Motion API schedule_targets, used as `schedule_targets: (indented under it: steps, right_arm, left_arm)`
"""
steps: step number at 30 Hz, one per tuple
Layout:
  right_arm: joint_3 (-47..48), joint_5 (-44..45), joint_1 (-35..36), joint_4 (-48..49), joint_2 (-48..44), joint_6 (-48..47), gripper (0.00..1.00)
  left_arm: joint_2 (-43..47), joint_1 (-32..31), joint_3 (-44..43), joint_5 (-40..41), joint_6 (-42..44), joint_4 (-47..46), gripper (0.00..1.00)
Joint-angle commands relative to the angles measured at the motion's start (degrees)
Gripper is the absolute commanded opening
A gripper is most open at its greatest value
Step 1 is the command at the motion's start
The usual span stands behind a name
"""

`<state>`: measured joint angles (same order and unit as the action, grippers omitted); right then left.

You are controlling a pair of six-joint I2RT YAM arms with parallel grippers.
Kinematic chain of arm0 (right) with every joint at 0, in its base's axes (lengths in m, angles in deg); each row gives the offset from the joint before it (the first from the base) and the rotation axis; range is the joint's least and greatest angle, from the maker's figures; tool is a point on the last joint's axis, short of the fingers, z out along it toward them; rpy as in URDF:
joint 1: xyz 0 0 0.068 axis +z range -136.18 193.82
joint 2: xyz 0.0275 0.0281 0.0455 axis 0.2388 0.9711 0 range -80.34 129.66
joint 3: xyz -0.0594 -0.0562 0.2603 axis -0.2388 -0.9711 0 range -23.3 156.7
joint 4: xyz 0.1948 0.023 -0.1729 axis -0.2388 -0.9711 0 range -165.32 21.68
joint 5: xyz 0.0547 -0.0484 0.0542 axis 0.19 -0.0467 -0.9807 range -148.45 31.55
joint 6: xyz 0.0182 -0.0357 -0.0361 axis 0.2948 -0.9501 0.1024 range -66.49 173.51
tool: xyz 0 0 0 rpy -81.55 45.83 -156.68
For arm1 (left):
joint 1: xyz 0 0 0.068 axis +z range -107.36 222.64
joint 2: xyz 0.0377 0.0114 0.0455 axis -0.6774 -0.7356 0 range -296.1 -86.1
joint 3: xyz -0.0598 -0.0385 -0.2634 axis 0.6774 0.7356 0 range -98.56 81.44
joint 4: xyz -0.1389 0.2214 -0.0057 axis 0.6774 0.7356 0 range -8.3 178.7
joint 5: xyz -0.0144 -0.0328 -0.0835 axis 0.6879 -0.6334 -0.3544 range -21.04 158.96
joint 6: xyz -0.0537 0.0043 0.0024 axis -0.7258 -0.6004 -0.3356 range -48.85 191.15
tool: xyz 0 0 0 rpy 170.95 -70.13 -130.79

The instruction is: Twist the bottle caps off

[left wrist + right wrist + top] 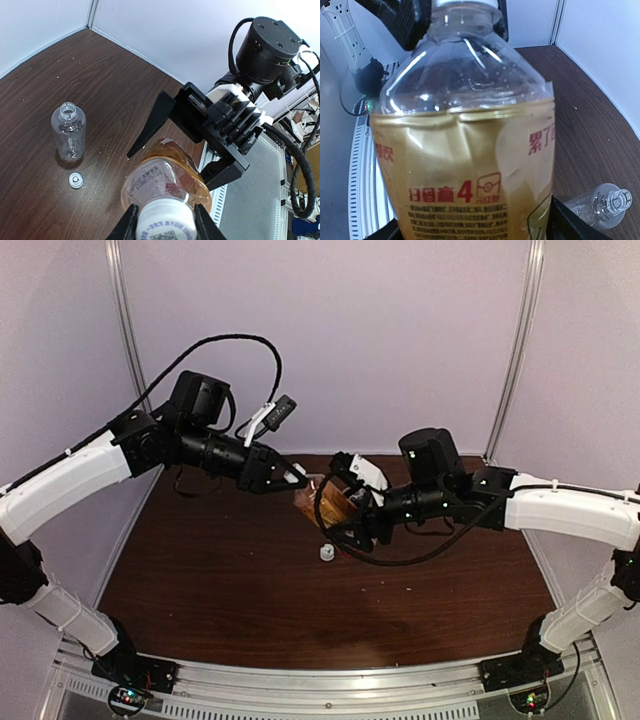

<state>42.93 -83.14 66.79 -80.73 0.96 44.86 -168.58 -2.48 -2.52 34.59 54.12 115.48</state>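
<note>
- Amber bottle pretty much fills the right wrist cam. It has a gold label with red print round the lower body and a see-through shoulder with a few droplets on it. Can't read the liquid level behind the label. It's held sideways, up off the table, between the two grippers.
- Table is dark wood. White walls sit close on the far and side edges, and a metal rail runs along the near one. A wide stretch of bare wood lies in front of the rail.
- Right gripper has its jaws spread wide either side of the amber bottle's body. Can't tell if the pads actually touch it.
- Left gripper is pinched tight on that bottle's white cap.
- Clear bottle stands upright on the wood, empty, mouth open.
- Loose cap lies flat just beside it, not touching.
</note>
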Motion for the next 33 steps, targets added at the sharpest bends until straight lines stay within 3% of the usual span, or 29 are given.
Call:
schedule_targets:
  steps: [1,9,16,21,28,29,33]
  right_arm:
    - [2.5,1.9,0.4,-2.6,0.9,-1.7,0.80]
    - [2.8,1.9,0.4,-2.7,1.9,-2.2,0.75]
    - [1.4,0.7,0.4,-0.9,2.1,-2.0,0.57]
    - [-1.5,-2.4,0.1,2.6,0.8,-1.1,0.49]
    - [-9.8,-12.8,-0.6,14.8,-2.4,5.0,0.45]
    - [-10.9,-14.0,-0.6,17.2,-2.9,6.2,0.45]
    - [-15.0,-17.9,-0.8,26.7,-4.2,12.1,0.44]
  left_arm:
    - [-1.1,-0.4,-2.8,1.0,1.6,-0.2,0.00]
    - [-1.8,-0.5,-2.9,1.0,2.2,0.4,0.00]
    - [-2.0,-0.5,-3.4,1.0,2.6,0.7,0.01]
    - [-1.2,-0.5,-3.7,1.9,4.1,0.3,0.34]
    - [2.9,-0.5,-0.9,1.9,5.6,-6.3,0.91]
    - [3.7,-0.4,-0.1,1.4,5.5,-8.1,0.97]
    - [6.2,-0.3,4.5,-3.1,5.1,-16.8,0.98]
